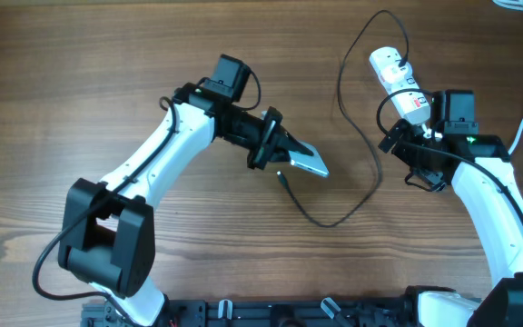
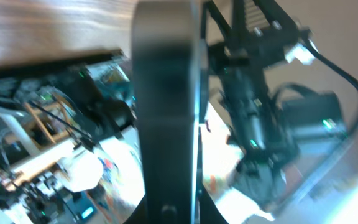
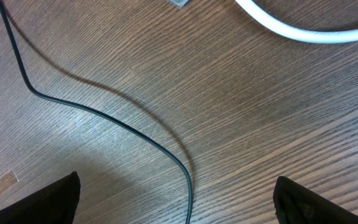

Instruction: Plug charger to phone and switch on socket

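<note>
Where the table (image 1: 80, 91) lies closest to your arm bases, the charger (image 1: 332, 223) makes its lowest bend, a thin black line on the wood. From there it runs up and left to its plug tip (image 1: 281, 175), which sits just beside the near corner of the phone (image 1: 309, 165). The two do not touch.

Your left gripper (image 1: 296, 153) is clamped on the phone, holding it tilted, with one long edge pointing down and right. Its own camera shows the phone only as a dark, blurred slab (image 2: 166, 93) seen edge-on.

Further right, your right gripper (image 3: 176, 196) hangs over bare wood with its fingers (image 3: 48, 202) spread wide and nothing between them. The black cable crosses the table beneath it, and a thick white cord (image 3: 303, 31) curves past beyond.

Farthest from you, the socket (image 1: 396, 74) lies slanted on the table, its near end just beside the right wrist. The charger's other end meets its top face. Red marks show on it, but you cannot read the switch position.
</note>
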